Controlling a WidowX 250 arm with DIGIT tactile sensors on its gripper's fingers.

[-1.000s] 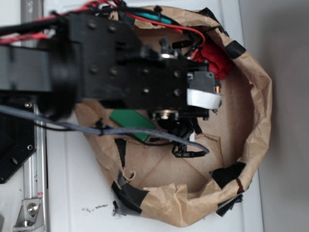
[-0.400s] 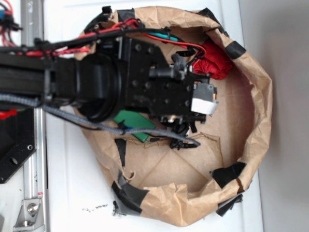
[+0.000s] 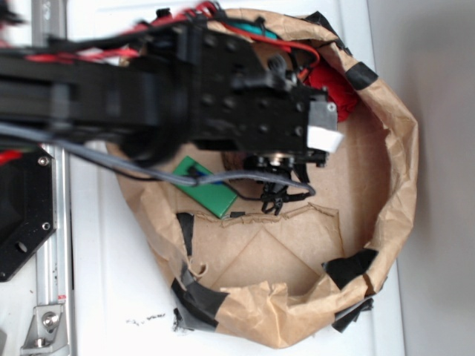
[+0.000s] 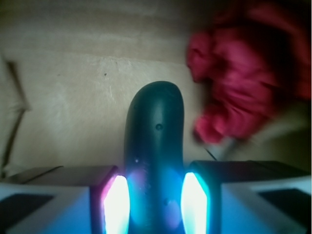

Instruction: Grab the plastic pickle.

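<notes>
The plastic pickle (image 4: 155,126) is dark green, glossy and rounded at its end. In the wrist view it stands up between my two fingers, and the lit pads (image 4: 117,204) press against both of its sides. My gripper (image 4: 155,183) is shut on it above the brown cardboard floor. In the exterior view the gripper (image 3: 280,165) hangs under the black wrist inside the paper-walled bin, and the arm hides the pickle.
The bin has a crumpled brown paper wall (image 3: 401,148) patched with black tape. A red cloth (image 3: 335,87) lies at its upper right, also in the wrist view (image 4: 243,83). A flat bright green block (image 3: 209,190) lies left of the gripper. Cables hang below the wrist.
The arm went down into the bin, then shifted toward the top of the picture and the red cloth. More of the green block now shows.
</notes>
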